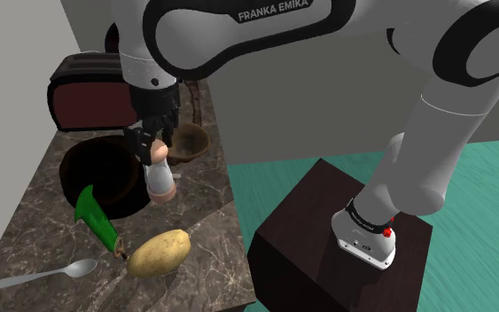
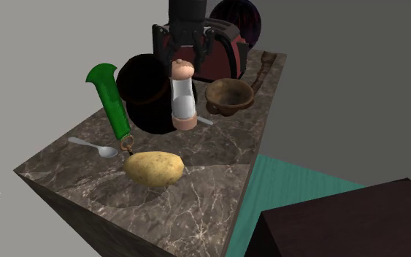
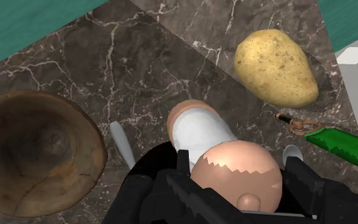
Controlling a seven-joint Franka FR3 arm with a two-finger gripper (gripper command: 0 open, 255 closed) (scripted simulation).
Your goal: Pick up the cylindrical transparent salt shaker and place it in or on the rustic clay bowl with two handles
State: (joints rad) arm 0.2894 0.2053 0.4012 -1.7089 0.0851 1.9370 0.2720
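The salt shaker [image 1: 159, 182] [image 2: 183, 98] [image 3: 199, 133] has a clear cylindrical body with a pinkish cap and base. It stands upright at the edge of a black round pot [image 1: 101, 175] [image 2: 149, 95]. My gripper [image 1: 156, 146] [image 2: 184, 58] [image 3: 238, 191] comes down from above, its black fingers shut on the shaker's cap. Whether the base touches the counter I cannot tell. The brown two-handled bowl [image 1: 188, 142] [image 2: 229, 95] [image 3: 34, 159] sits right beside the shaker and holds nothing.
On the dark marble counter [image 1: 203, 230] lie a potato [image 1: 159, 253] [image 2: 153, 168] [image 3: 276, 67], a green-handled tool [image 1: 97, 217] [image 2: 111, 98] [image 3: 343, 145] and a spoon [image 1: 43, 275] [image 2: 94, 147]. A dark red toaster [image 1: 83, 89] [image 2: 218, 51] stands behind. The floor is teal.
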